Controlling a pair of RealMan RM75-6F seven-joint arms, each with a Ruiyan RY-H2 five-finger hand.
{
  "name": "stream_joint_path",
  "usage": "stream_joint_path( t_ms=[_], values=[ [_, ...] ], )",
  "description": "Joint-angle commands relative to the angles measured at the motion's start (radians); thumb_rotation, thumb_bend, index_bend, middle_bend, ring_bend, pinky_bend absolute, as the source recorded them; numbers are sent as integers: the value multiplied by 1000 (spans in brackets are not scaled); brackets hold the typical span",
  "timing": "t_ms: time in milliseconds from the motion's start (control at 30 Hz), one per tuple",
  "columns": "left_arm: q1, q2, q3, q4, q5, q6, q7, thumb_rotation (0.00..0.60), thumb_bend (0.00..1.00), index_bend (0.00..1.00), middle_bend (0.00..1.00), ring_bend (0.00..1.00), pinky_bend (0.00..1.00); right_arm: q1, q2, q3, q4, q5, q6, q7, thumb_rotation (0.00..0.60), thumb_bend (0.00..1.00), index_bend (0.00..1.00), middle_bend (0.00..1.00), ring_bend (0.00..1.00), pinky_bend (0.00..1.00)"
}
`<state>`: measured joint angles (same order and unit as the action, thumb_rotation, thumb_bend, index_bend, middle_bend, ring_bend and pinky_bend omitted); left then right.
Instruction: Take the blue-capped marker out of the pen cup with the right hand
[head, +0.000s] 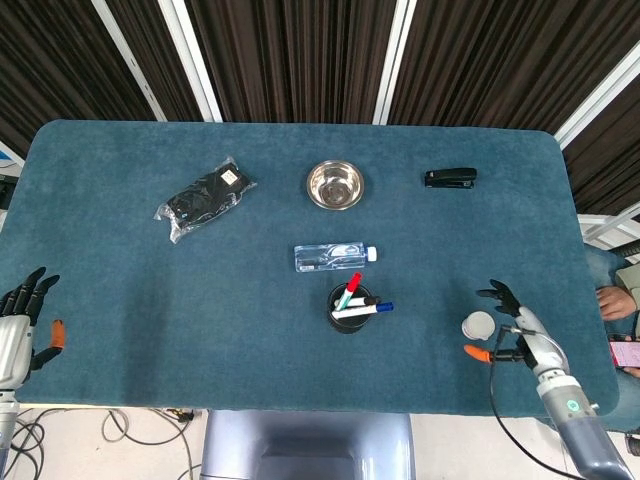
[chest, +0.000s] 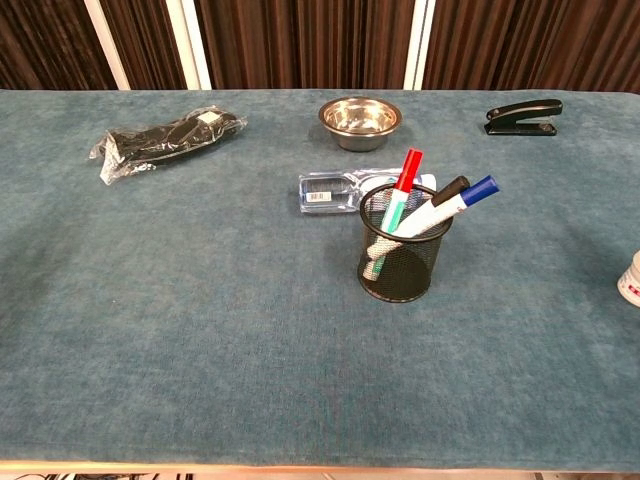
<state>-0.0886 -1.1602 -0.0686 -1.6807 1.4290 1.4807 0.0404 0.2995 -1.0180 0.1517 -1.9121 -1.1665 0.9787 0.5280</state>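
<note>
A black mesh pen cup (head: 348, 310) (chest: 405, 256) stands near the table's middle front. Three markers lean in it: a blue-capped marker (head: 376, 309) (chest: 460, 200) pointing right, a black-capped one (chest: 448, 191) and a red-capped one (chest: 404, 183). My right hand (head: 518, 326) hovers over the table's front right, fingers spread, holding nothing, well right of the cup. At the front left edge my left hand (head: 20, 325) rests with fingers apart, empty. Neither hand shows in the chest view.
A lying water bottle (head: 334, 257) sits just behind the cup. A steel bowl (head: 335, 184), a black stapler (head: 451, 178) and a black bagged item (head: 205, 198) lie further back. A small white container (head: 477, 325) stands beside my right hand.
</note>
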Motion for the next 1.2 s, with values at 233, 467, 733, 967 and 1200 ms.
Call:
stream_joint_path(
  t_ms=[233, 467, 733, 967, 1200],
  values=[
    [0, 1, 1, -2, -5, -6, 3, 600, 559, 123, 37, 108, 142, 96, -80, 50, -37, 161, -34, -138, 600, 281, 379, 0, 38, 159],
    [-2, 2, -1, -2, -11, -11, 4, 600, 559, 123, 37, 108, 142, 177, -166, 69, -24, 302, -22, -294, 600, 351, 396, 0, 38, 160],
    [-3, 4, -2, -3, -15, -15, 3, 600, 559, 124, 37, 108, 142, 229, -229, 85, -48, 382, 29, -411, 600, 349, 443, 0, 38, 159],
    [-4, 6, -1, -7, -19, -21, 6, 600, 559, 125, 36, 108, 142, 226, -269, 87, -57, 332, 94, -448, 600, 350, 466, 0, 38, 159],
    [-4, 8, 0, -10, -23, -26, 8, 600, 559, 125, 36, 108, 142, 227, -292, 87, -57, 288, 108, -460, 600, 354, 473, 0, 38, 159]
  ],
)
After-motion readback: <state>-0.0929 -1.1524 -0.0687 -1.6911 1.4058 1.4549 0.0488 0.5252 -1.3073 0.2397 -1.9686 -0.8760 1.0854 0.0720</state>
